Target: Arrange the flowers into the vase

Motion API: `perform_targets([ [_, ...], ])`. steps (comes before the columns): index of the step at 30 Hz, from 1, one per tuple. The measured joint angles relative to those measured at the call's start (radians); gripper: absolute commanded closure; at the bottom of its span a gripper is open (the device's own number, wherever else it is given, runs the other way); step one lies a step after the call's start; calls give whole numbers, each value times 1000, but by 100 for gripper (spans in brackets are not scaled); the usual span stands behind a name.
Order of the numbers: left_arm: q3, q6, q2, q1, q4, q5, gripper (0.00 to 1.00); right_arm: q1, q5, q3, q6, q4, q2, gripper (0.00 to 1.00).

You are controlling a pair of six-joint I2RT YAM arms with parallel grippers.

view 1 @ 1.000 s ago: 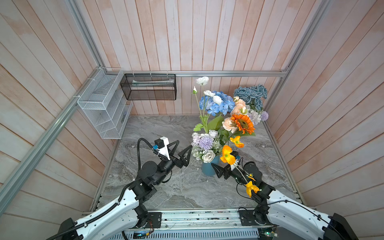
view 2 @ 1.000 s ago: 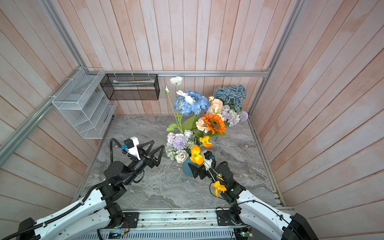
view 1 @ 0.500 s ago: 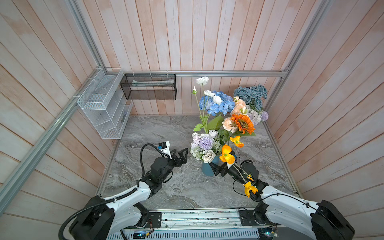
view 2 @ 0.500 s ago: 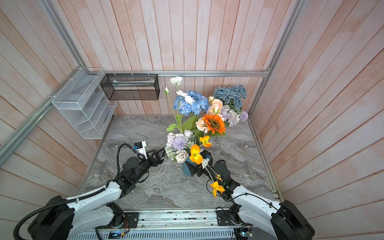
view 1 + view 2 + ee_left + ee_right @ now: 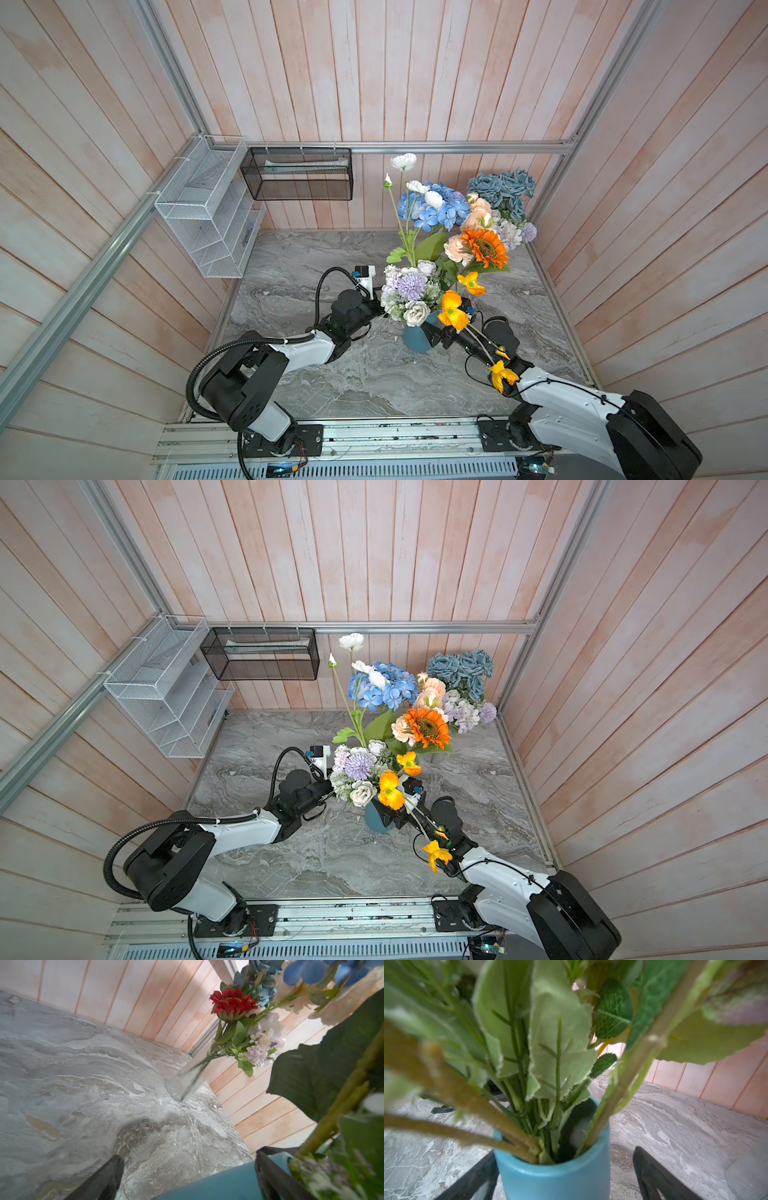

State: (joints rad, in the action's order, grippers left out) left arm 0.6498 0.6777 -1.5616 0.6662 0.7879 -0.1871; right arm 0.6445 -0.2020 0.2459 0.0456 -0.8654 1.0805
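The grey marbled desk [image 5: 374, 386] carries the flowers [image 5: 409, 286], soft fabric blooms on stiff green stems, standing in a matte teal cylindrical vase [image 5: 415, 340]. The left end effector [image 5: 188, 1155] gapes wide beside it and the right end effector [image 5: 564, 1153] gapes wide around it, neither holding anything. The best next move is probably to steady the smooth vase, then gently nudge the fuzzy tan stems [image 5: 467, 1095] upright.

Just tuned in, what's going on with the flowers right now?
The right hand, open, straddles the teal vase; the left hand, also open, sits close at its other side. Neither holds anything. Flowers stand in the vase, and an orange poppy spray leans out over the right arm.
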Motion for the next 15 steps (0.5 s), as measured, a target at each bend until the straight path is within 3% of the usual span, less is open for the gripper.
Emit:
perform_targets([
  [10,3,9,-35,31,14,-29,0,-4,-47,34,-13,-59,132,3],
  [15,3,8,-34,31,13,-31,0,-4,-58,60,-21,-83,163,14],
])
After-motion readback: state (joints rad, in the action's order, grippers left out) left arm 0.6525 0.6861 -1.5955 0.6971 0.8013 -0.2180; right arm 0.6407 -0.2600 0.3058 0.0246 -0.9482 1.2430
